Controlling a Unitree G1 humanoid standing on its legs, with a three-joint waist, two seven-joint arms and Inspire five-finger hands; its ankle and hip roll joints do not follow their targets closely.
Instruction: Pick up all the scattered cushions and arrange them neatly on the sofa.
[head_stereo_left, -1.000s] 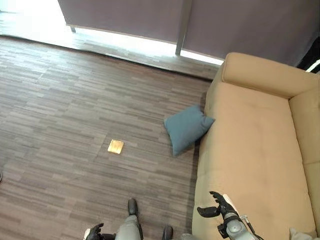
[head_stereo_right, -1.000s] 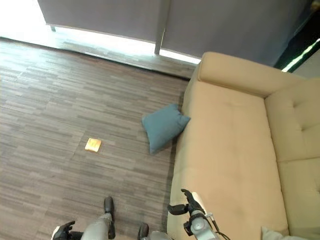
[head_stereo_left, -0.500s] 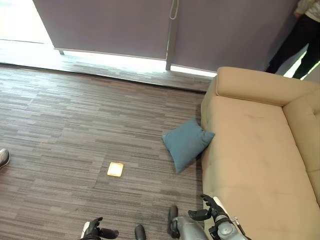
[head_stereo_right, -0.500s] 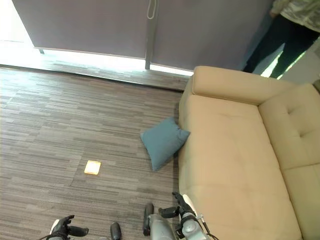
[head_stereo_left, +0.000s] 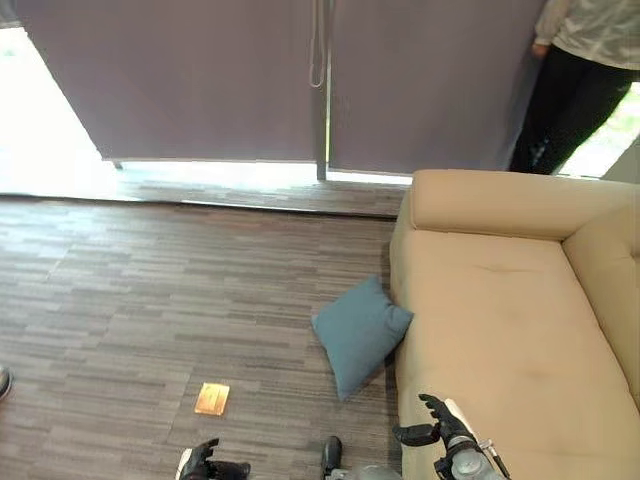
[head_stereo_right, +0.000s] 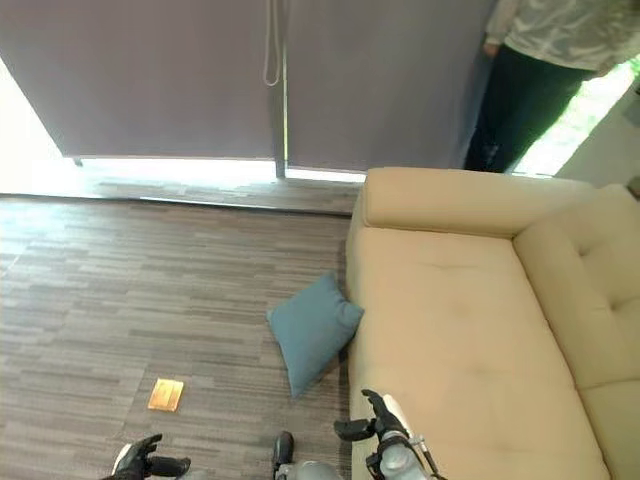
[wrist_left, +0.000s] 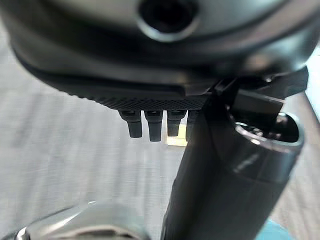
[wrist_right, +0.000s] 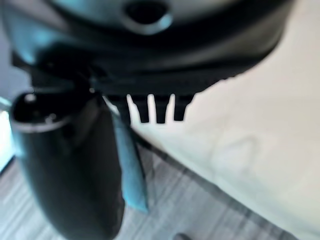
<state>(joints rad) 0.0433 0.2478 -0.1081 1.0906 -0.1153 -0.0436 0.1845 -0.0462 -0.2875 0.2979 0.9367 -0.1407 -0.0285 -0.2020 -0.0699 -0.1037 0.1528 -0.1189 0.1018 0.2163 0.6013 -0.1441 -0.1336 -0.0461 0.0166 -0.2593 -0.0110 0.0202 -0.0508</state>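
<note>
A teal cushion (head_stereo_left: 360, 333) lies on the grey floor, leaning against the front of the tan sofa (head_stereo_left: 500, 320) near its left armrest. It also appears as a teal strip (wrist_right: 131, 165) in the right wrist view, past the fingers. My right hand (head_stereo_left: 440, 432) hovers low over the sofa's front corner, fingers spread and holding nothing. My left hand (head_stereo_left: 203, 467) hangs at the bottom edge over the floor, fingers relaxed and empty. Both hands are well short of the cushion.
A small yellow-orange square (head_stereo_left: 211, 398) lies on the floor left of the cushion. Dark curtains (head_stereo_left: 250, 80) cover the window at the back. A person (head_stereo_left: 585, 70) stands behind the sofa's far end. Wide floor space lies to the left.
The camera has tilted up, so the curtains and the person now show more fully. The cushion lies where it was. Both hands stay empty.
</note>
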